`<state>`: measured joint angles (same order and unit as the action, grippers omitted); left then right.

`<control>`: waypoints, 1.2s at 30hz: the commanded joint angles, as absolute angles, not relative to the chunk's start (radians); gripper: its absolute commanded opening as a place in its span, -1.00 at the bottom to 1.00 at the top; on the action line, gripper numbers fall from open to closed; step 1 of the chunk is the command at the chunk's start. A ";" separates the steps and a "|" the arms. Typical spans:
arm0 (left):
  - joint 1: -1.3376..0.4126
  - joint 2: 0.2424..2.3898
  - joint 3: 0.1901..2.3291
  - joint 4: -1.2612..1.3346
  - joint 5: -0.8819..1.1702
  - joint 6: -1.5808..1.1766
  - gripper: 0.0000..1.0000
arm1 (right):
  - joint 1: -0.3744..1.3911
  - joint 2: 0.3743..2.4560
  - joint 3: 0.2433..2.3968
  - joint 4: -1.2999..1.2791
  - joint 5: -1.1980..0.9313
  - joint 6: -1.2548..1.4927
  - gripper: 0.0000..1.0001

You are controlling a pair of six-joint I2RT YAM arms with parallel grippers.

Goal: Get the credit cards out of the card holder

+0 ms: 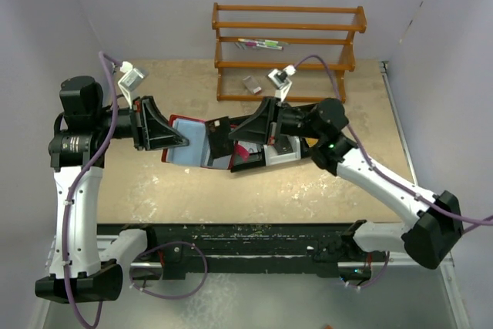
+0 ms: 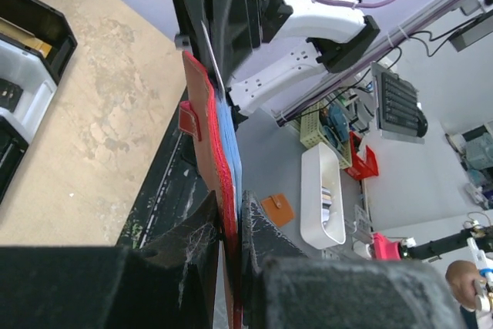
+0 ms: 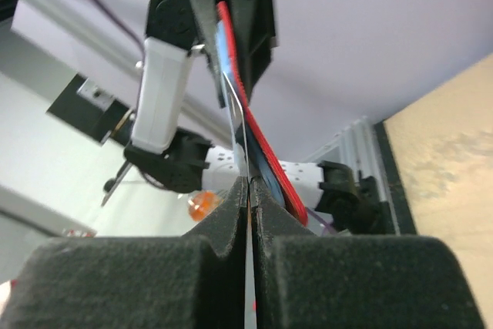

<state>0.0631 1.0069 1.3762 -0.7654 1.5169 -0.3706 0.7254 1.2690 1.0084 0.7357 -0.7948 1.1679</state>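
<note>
The red card holder (image 1: 189,144) hangs open above the table, its blue inside facing up. My left gripper (image 1: 179,142) is shut on its left edge. In the left wrist view the card holder (image 2: 209,136) stands edge-on, pinched between the fingertips of that gripper (image 2: 231,217). My right gripper (image 1: 233,135) reaches in from the right and is shut on a thin credit card (image 3: 240,132) that sticks out of the card holder (image 3: 266,156). That card runs edge-on down between the closed pads of the right gripper (image 3: 248,190). The card's black face shows in the top external view.
A black-and-white tray (image 1: 283,152) lies on the table under the right wrist, and shows again as the tray (image 2: 23,67) in the left wrist view. A wooden rack (image 1: 289,52) with small items stands at the back. Walls close in on both sides.
</note>
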 commanded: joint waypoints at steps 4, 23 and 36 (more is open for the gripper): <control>0.063 1.064 1.512 -1.061 1.292 -0.016 -0.78 | 0.451 1.141 1.052 0.116 -0.877 0.812 -1.00; 0.063 1.070 1.524 -1.142 1.210 0.104 -0.81 | 0.267 1.554 1.282 -0.427 -0.175 0.380 -1.00; 0.063 1.063 1.570 -1.159 1.267 0.075 -0.80 | 0.357 1.825 1.395 -0.376 -0.154 0.401 -1.00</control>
<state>0.0631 1.0817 1.5211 -1.1690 1.2121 0.0715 0.3191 1.8023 1.3350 -0.4030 -0.1734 0.4076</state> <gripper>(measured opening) 0.159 0.004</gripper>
